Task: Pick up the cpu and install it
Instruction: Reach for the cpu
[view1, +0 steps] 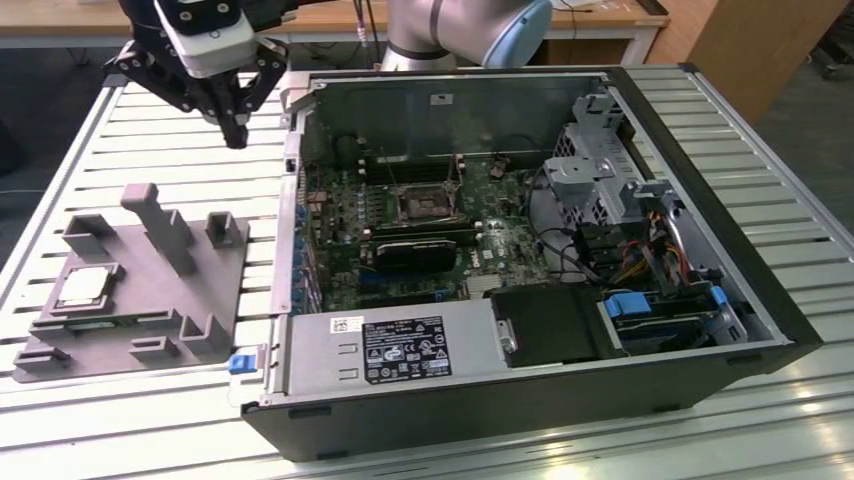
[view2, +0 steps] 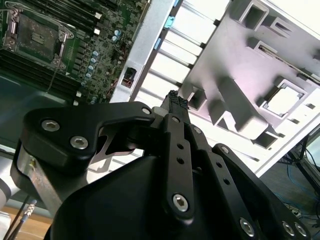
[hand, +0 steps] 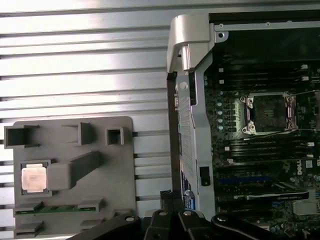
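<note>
The cpu (view1: 83, 285), a small silver square, lies flat in a recess of the grey plastic block (view1: 150, 295) at the exterior view's left. Both wrist views show the cpu (hand: 34, 178) (view2: 284, 98) seated there. My gripper (view1: 236, 132) hangs above the slatted table, beyond the block and beside the open computer case; it is shut and holds nothing. Its black fingertips (view2: 176, 101) press together. Inside the case, the motherboard's metal-framed socket (view1: 427, 205) (hand: 267, 114) (view2: 34, 37) stands bare.
The open computer case (view1: 741, 230) lies on its side on the slatted metal table (view1: 80, 430). It holds a power supply (view1: 387, 345), drive bays and cables (view1: 641, 250). Upright posts (view1: 167, 230) rise from the grey block near the cpu.
</note>
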